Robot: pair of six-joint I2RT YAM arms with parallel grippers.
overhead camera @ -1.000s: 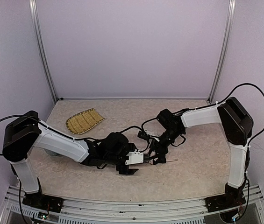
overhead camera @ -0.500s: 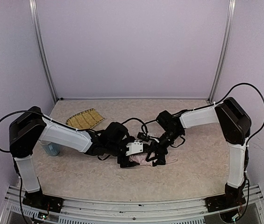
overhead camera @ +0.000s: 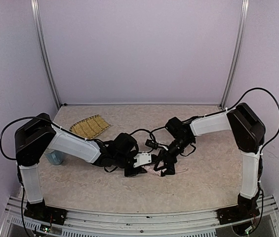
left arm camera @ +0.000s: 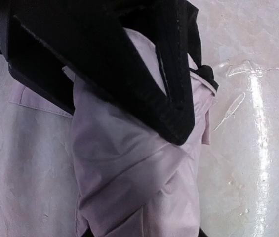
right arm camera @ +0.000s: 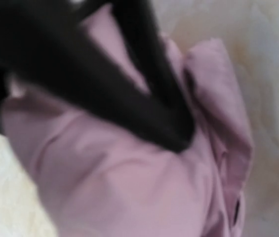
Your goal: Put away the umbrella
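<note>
The umbrella (overhead camera: 152,172) is a folded bundle of pale pink fabric lying on the table's middle, between my two grippers. My left gripper (overhead camera: 138,170) comes in from the left and is shut on it. In the left wrist view the pink fabric (left arm camera: 104,163) fills the space under the black upper finger (left arm camera: 169,113), and a black strap shows at its right edge. My right gripper (overhead camera: 163,167) sits on the bundle's right side. Its view is blurred: one dark finger (right arm camera: 144,118) lies against the pink fabric (right arm camera: 104,187), and I cannot make out how its jaws stand.
A woven bamboo tray (overhead camera: 89,127) lies at the back left of the beige table (overhead camera: 208,173). A small bluish container (overhead camera: 55,157) stands by the left arm's base. Purple walls close in the back and sides.
My left arm has shifted only a little at the umbrella, and its gripper is closed on the fabric. The right gripper has hardly moved.
</note>
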